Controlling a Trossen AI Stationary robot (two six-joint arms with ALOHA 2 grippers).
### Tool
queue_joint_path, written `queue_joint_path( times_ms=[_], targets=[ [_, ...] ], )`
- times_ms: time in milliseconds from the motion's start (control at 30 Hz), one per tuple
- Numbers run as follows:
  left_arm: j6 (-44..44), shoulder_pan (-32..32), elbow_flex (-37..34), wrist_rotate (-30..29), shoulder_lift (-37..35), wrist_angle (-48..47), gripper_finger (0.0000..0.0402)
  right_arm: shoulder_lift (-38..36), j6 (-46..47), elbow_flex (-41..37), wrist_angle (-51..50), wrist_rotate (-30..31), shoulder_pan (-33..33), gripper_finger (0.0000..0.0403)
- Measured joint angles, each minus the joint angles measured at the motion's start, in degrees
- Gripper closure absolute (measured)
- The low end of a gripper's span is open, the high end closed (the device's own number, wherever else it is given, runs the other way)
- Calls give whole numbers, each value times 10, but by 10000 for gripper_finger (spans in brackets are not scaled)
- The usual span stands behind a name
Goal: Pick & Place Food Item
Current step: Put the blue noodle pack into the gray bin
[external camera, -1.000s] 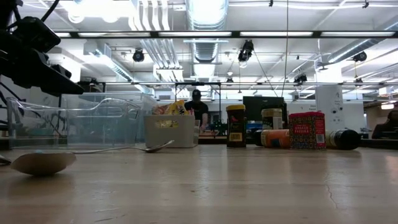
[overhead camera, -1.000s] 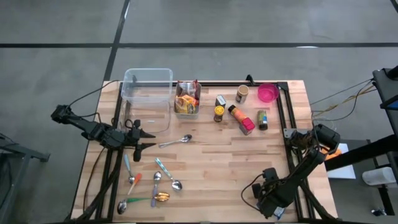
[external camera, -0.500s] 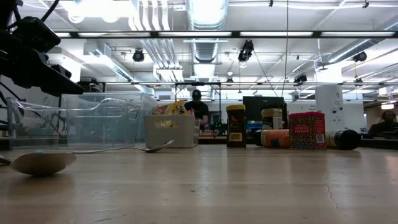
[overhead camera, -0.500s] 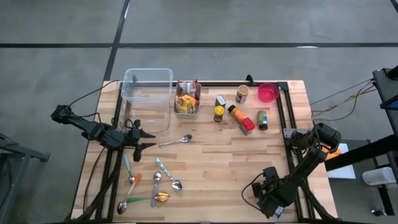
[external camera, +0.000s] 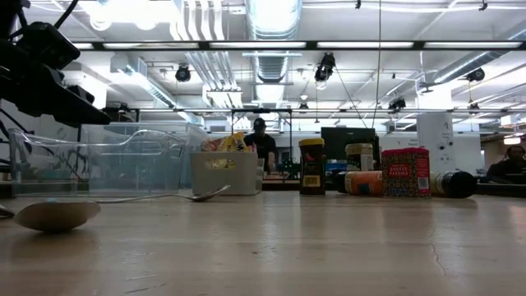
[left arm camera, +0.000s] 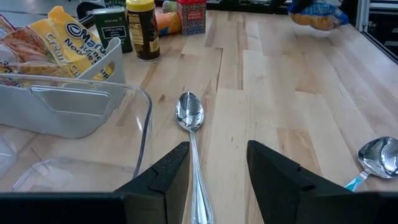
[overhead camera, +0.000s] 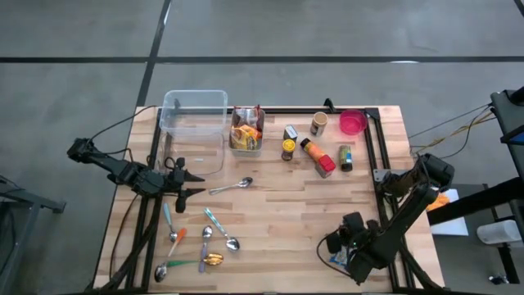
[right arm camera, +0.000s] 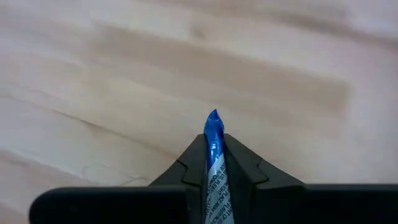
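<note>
My right gripper (overhead camera: 338, 248) is near the table's front right corner, shut on a blue food packet (right arm camera: 213, 149). The left wrist view shows this packet (left arm camera: 316, 15) far off above the wood. My left gripper (overhead camera: 193, 182) waits open at the table's left side, pointing at a metal spoon (left arm camera: 191, 118) that lies flat on the table. A white bin of snack packets (overhead camera: 246, 131) stands at the far middle beside a clear container (overhead camera: 194, 123). My right gripper pinches the blue packet between its two fingers, and the packet's thin crimped edge (right arm camera: 213, 127) sticks out beyond the fingertips. The fingers slant down from above. In the left wrist view the packet looks lifted clear of the table.
Spice jars and a red tin (overhead camera: 315, 147) and a pink bowl (overhead camera: 353, 123) stand at the far right. Several spoons (overhead camera: 205, 242) lie at the front left. A black frame rail (overhead camera: 370, 156) runs along the right side. Bare wood lies in the middle.
My right gripper has risen from the table near the front right corner and tipped its wrist, staying shut; the blue packet has come up with it.
</note>
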Motion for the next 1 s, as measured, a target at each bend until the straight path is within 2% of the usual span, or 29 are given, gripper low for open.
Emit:
queue_joint_path(
  times_ms=[200,367,567,833,1000],
  targets=[
    [0,0,0,0,0,0,238,-26,-72,0,-7,223,-2,375],
    [0,0,0,0,0,0,238,-34,-133,0,-9,324,-8,375],
    [0,0,0,0,0,0,238,-54,-223,-1,-9,375,-34,375],
    [0,0,0,0,0,0,238,-102,-375,-2,12,381,-101,374],
    [0,0,0,0,0,0,238,-127,-538,-2,85,380,-161,374]
  ],
)
